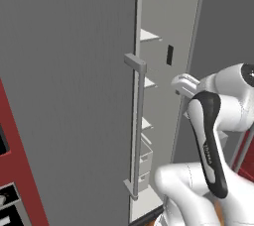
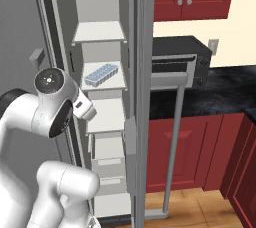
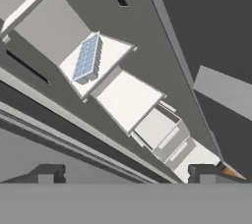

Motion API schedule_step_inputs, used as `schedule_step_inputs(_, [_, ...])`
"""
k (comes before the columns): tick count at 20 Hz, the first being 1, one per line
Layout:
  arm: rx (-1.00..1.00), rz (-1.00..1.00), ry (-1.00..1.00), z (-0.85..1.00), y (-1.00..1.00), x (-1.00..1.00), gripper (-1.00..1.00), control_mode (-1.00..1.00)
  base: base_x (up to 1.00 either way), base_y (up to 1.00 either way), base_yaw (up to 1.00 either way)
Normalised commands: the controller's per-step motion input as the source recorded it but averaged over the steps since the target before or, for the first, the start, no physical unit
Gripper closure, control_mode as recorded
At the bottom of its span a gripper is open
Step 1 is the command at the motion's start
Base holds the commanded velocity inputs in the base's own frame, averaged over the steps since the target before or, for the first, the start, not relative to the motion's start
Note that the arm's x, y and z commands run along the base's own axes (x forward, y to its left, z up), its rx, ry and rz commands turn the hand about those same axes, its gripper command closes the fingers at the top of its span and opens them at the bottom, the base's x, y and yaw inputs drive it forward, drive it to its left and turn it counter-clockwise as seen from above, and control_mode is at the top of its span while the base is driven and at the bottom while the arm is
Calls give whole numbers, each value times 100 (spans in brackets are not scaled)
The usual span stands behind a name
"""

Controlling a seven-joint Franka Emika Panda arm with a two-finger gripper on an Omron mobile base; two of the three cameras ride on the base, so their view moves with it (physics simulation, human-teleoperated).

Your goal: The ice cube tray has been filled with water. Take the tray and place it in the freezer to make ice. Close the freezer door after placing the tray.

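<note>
The right base view shows the ice cube tray lying on a white shelf of the open freezer, upper centre of the frame, its water showing as pale blue cells; in the left base view the closed door beside the freezer and its bar handle fill the left and hide most of that shelf. In the hand view the tray sits upper left, and the gripper at the bottom edge has its tips wide apart, empty, well clear of the tray. Drawers below are partly cut off by the arm.
</note>
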Motion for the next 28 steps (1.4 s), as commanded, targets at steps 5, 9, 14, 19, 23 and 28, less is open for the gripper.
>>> schedule_step_inputs(5, [-2, 7, -1, -1, 0, -30, -100, 100, -8, 0, 1])
schedule_step_inputs(9, [0, 0, 0, 0, 0, 0, -100, 100, -40, 0, 6])
schedule_step_inputs(14, [0, 0, 0, 0, 0, 0, -100, 100, -46, -4, 16])
schedule_step_inputs(19, [0, 0, 0, 0, 0, 0, -100, 100, -49, -14, 16])
schedule_step_inputs(23, [0, 0, 0, 0, 0, 0, -100, 100, -63, -22, 15])
schedule_step_inputs(28, [0, 0, 0, 0, 0, 0, -100, 100, -68, -31, 14])
